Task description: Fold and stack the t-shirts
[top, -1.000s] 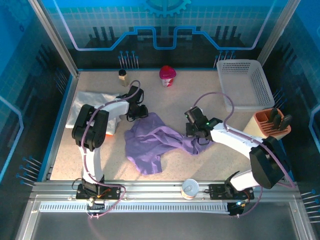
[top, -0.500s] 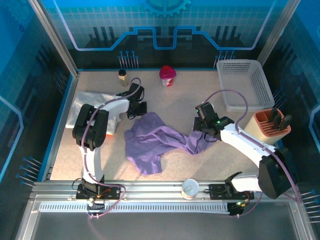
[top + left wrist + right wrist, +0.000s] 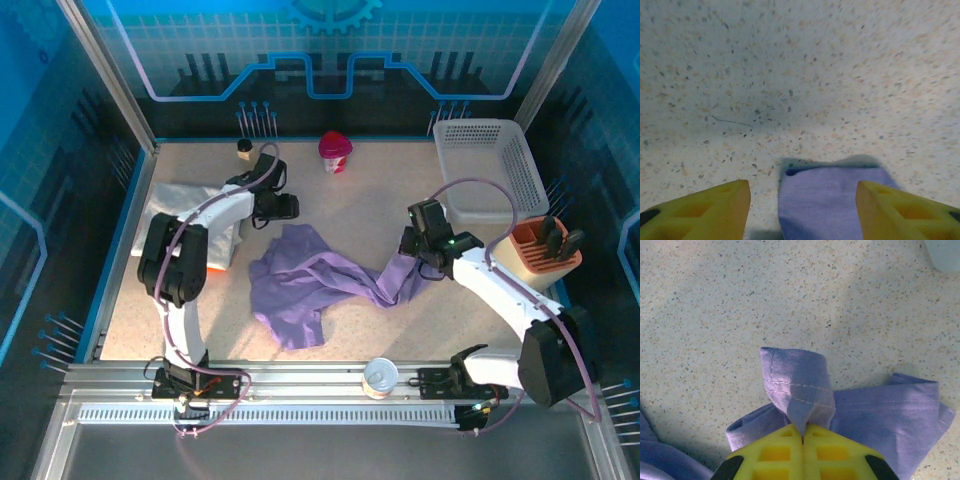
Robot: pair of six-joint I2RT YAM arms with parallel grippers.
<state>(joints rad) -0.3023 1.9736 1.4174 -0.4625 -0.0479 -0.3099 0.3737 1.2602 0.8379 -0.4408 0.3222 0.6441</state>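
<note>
The lavender t-shirt (image 3: 300, 290) is soft, matt cloth (hem stitched in pale thread). The surface (image 3: 350, 210) looks matt, speckled and stone-like. The right claw (image 3: 802, 432) and left claw (image 3: 801, 190) are smooth yellow plastic. The far-right basket (image 3: 490, 165) is white plastic mesh.

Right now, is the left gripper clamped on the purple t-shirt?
No: the left gripper has its yellow fingers wide apart, with an edge of the purple t-shirt lying flat between them.
</note>
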